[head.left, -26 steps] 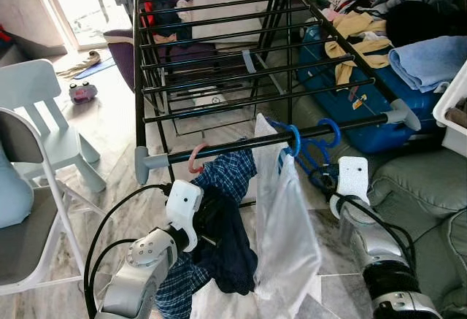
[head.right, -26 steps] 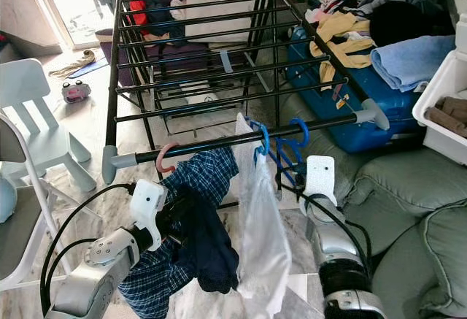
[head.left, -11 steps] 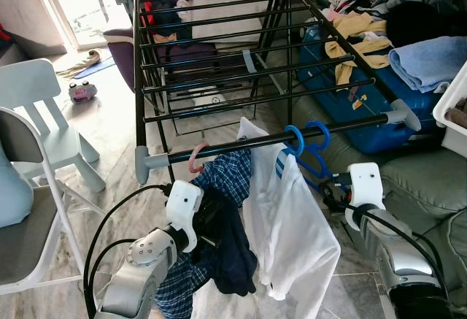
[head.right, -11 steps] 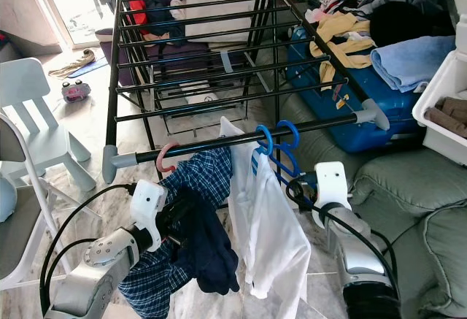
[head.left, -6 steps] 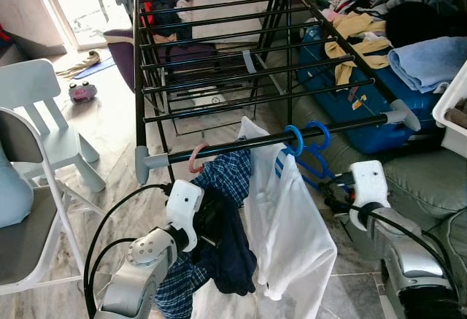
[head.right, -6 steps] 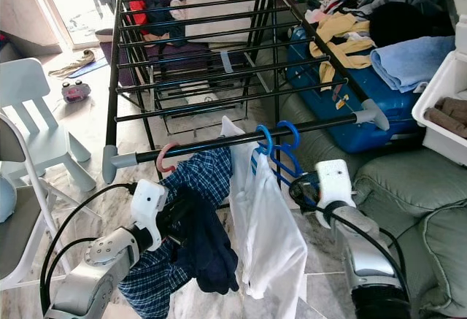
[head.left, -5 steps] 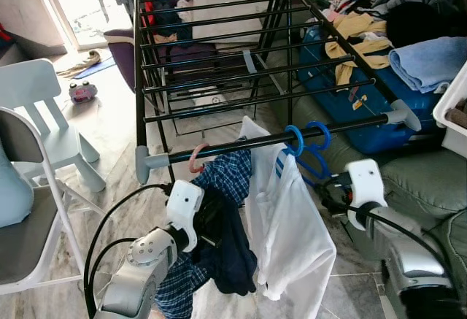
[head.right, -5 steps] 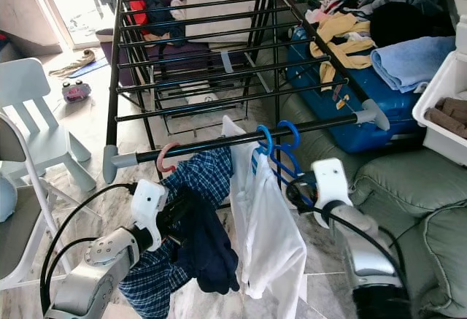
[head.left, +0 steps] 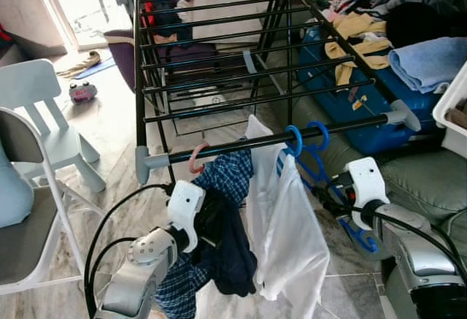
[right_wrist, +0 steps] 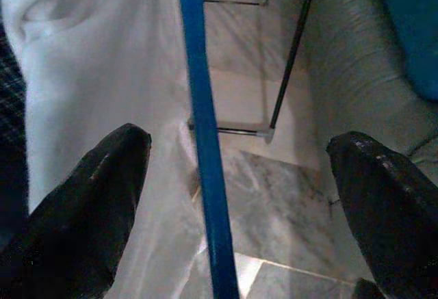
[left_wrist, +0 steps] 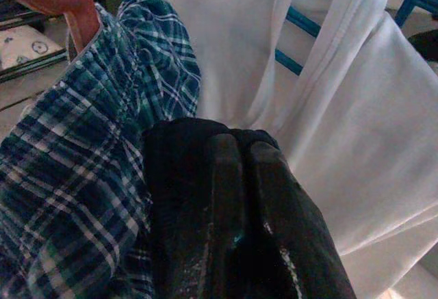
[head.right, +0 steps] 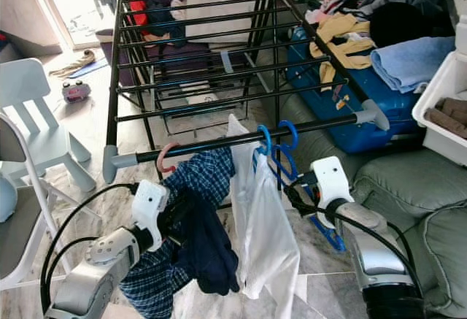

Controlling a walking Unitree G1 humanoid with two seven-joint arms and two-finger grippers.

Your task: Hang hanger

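Observation:
On the near rail (head.left: 233, 147) of the black drying rack, two blue hanger hooks (head.left: 293, 141) sit side by side. One blue hanger carries a white shirt (head.left: 288, 231). The other blue hanger (right_wrist: 202, 141) hangs bare, and its arm passes between the fingers of my open right gripper (right_wrist: 239, 147) without touching them. That gripper (head.left: 328, 196) is just right of the white shirt, below the rail. A pink hanger hook (head.left: 195, 157) on the rail holds a plaid shirt (head.left: 228, 177). My left gripper (left_wrist: 236, 176) is shut on a dark navy garment, low beside the white shirt (left_wrist: 356, 107).
The drying rack (head.left: 219, 49) stretches away ahead. A blue suitcase (head.left: 365, 100) with piled clothes lies to its right, with a grey-green sofa (head.left: 427, 180) nearer. A white child's chair (head.left: 44, 122) and a folding chair (head.left: 29, 209) stand on the left.
The white shirt has swung. The bare blue hanger has swung out toward the right gripper, its lower corner now showing. The left arm has not moved.

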